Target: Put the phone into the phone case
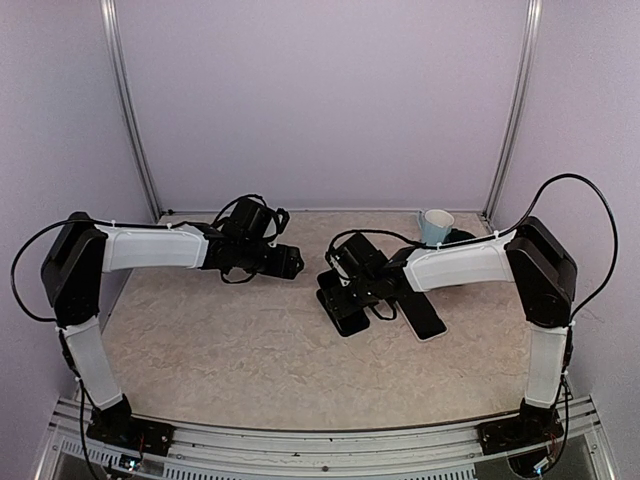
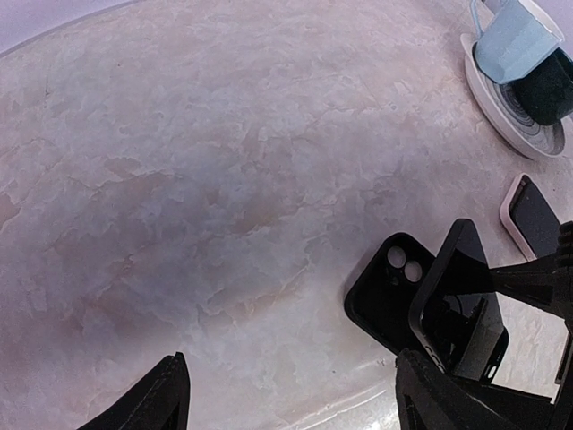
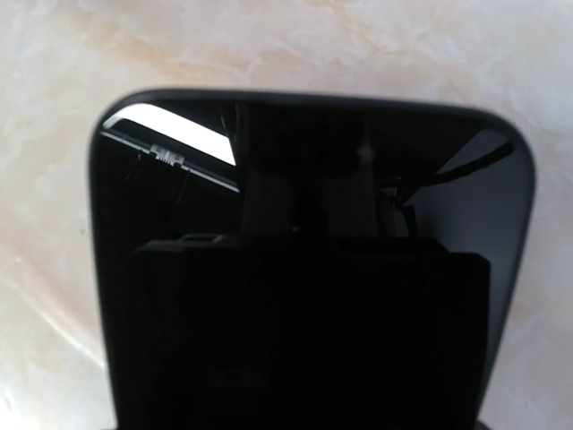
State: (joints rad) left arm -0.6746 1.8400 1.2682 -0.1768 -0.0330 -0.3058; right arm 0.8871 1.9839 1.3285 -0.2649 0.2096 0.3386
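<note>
Top external view: my left tool [image 1: 290, 262] hangs wide open and empty above the worktop [image 1: 220, 340]. Further right, the phone case [image 2: 387, 288] lies flat. My right tool [image 1: 345, 292] clamps the phone [image 2: 458, 296], tilted over the case and not yet seated.

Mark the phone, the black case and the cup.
phone [image 2: 455, 287], left wrist view, middle of its dark screen.
phone case [image 2: 380, 303], left wrist view, black surface below the camera holes.
cup [image 2: 512, 40], left wrist view, pale blue side wall.

No lettering, brand or number is legible on the phone [image 3: 313, 269] or phone case [image 2: 387, 291].
</note>
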